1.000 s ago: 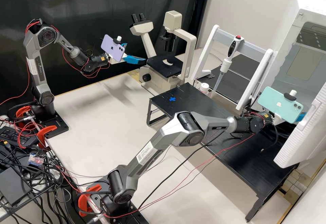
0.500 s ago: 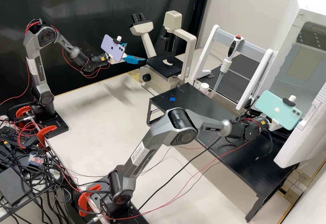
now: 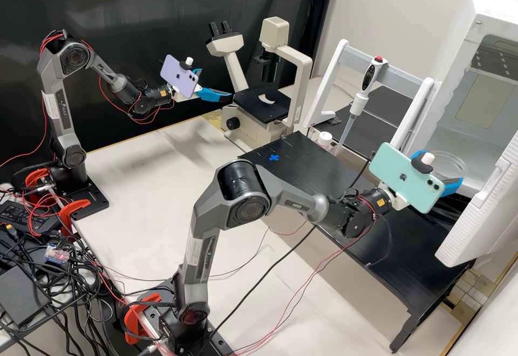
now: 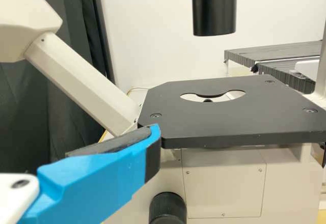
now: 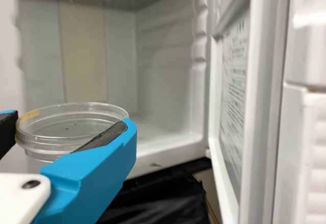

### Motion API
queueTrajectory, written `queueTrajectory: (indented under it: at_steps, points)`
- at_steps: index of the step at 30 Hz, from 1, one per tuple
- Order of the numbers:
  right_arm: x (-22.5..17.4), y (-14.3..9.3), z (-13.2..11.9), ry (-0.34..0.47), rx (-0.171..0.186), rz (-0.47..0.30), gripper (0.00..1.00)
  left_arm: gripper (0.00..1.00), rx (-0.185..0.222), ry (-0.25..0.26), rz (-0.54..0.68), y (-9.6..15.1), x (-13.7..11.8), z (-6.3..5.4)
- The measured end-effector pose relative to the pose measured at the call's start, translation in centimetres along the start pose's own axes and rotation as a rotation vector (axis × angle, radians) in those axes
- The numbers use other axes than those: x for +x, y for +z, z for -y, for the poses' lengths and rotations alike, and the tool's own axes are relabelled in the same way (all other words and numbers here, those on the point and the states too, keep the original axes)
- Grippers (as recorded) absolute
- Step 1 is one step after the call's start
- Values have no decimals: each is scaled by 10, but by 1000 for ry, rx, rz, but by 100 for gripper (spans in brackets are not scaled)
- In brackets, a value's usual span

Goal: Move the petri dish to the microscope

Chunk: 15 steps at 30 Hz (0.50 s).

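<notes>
A black curtain [image 3: 162, 0] hangs across the upper left of the high view. At its right side, the right gripper [image 5: 69, 123] is clamped on the petri dish [image 3: 452, 163], level between its fingers, before the open white cabinet [image 3: 458, 59]. Carrying seems in hand; next, the dish should travel level toward the microscope [image 3: 278, 43], upper centre, near the left gripper [image 3: 216, 83], whose fingers stand apart.

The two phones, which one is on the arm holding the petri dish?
The green phone, by the open cabinet; the purple phone is near the microscope.
</notes>
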Motion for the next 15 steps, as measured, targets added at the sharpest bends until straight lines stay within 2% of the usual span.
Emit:
queueTrajectory:
  at_steps: [2,5,9,12,15]
  points:
    - [-18,-13,11,-29,4,-37,0,100,0,0,0,0,0,0]
    - [-35,-33,25,-80,-13,-127,0,100,0,0,0,0,0,0]
    - [-63,-63,48,-150,9,-225,0,100,0,0,0,0,0,0]
    - [-79,-83,62,-212,-4,-323,0,100,0,0,0,0,0,0]
    - [-89,-102,76,-258,25,-380,0,100,0,0,0,0,0,0]
